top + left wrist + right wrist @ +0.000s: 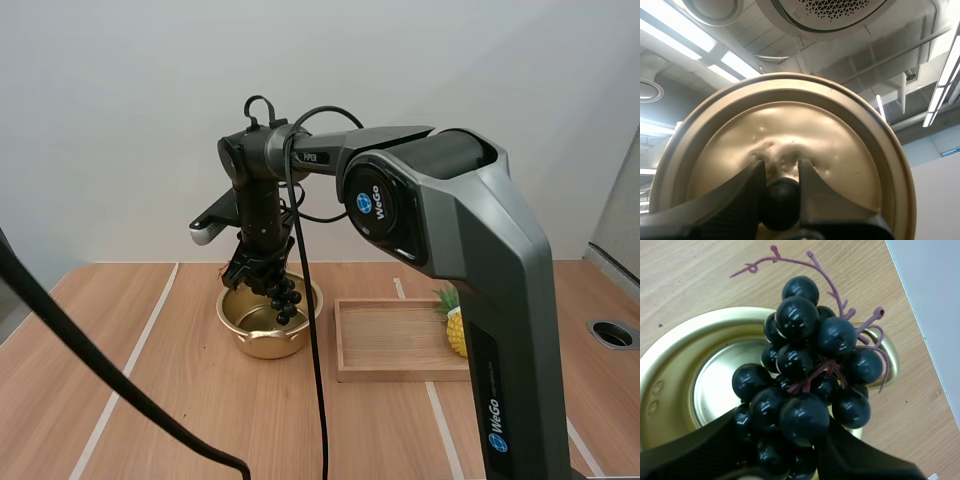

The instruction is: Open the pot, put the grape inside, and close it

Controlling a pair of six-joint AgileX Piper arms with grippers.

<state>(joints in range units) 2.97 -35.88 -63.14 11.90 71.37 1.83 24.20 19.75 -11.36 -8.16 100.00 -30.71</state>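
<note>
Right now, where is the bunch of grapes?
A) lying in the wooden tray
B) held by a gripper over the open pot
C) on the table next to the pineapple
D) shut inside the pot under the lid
B: the right gripper pinches the grapes over the open pot, while the left gripper holds the lid away from it.

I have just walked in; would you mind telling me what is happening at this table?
The right gripper holds a bunch of dark grapes hanging over the mouth of the open gold pot; they are not yet released. The left gripper is clamped on the black knob of the lid, holding it off the pot. A wooden tray lies to the pot's right, with a small pineapple beside it.
</note>
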